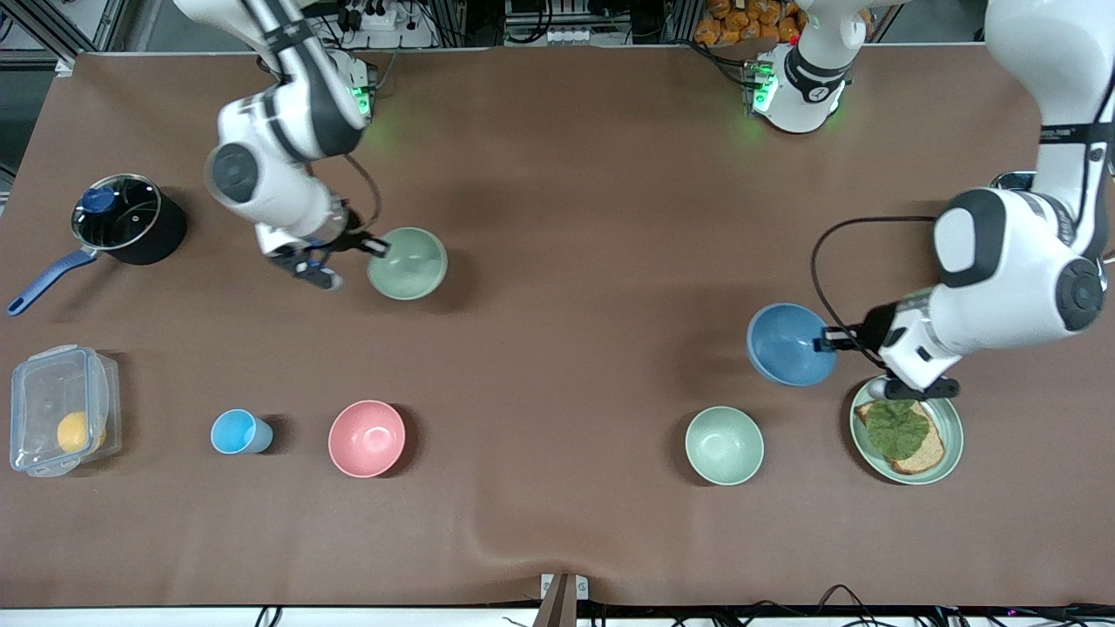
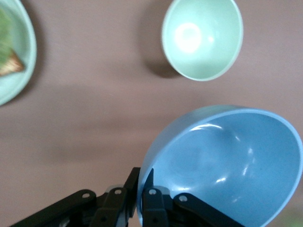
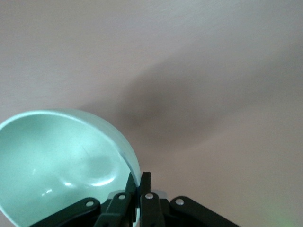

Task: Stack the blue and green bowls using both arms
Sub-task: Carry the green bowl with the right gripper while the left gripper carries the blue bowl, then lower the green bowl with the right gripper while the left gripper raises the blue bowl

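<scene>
My left gripper [image 1: 823,341] is shut on the rim of the blue bowl [image 1: 788,344] and holds it tilted over the table, beside the green plate. In the left wrist view one finger is inside the blue bowl [image 2: 227,163] and one outside, with the gripper [image 2: 142,177] pinching the rim. My right gripper [image 1: 376,247] is shut on the rim of the pale sage-green bowl [image 1: 409,263], held over the table toward the right arm's end. The right wrist view shows that gripper [image 3: 140,179] pinching the green bowl [image 3: 61,165], whose shadow lies apart on the cloth.
A second, mintier green bowl [image 1: 724,445] and a green plate [image 1: 949,418] with bread and lettuce sit near the front camera. A pink bowl [image 1: 367,438], a light-blue cup [image 1: 239,432], a clear lidded box [image 1: 61,409] and a black pot [image 1: 126,218] stand toward the right arm's end.
</scene>
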You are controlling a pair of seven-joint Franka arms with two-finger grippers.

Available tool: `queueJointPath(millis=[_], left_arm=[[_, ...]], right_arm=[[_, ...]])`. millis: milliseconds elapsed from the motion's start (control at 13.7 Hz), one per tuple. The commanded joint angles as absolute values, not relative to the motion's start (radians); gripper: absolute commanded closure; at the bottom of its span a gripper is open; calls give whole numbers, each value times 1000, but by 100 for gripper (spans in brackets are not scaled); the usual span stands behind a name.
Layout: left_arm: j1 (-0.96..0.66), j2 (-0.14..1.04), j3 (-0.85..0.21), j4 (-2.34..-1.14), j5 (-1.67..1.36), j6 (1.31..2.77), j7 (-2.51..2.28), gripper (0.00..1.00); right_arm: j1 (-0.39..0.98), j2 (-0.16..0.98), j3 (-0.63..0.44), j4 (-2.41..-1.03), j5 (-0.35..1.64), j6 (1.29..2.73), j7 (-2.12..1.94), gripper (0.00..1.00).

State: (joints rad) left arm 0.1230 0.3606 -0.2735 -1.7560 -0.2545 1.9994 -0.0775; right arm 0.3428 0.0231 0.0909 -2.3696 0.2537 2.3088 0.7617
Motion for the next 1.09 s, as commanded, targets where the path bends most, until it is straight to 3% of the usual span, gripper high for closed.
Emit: queueJointPath(millis=[0, 438, 1021], left_arm=[[112, 324, -349, -1827, -273, 2043, -174, 100], [-82, 360, -368, -1829, -267, 2117, -431, 100], [-184, 403, -368, -1829, -215, 2197, -552, 100]], right_arm=[[481, 118, 80, -2330, 267, 2442, 962, 100], [639, 353, 77, -2094, 264, 2494, 1303, 100], [726, 456, 77, -2045, 264, 2625, 1512, 100]])
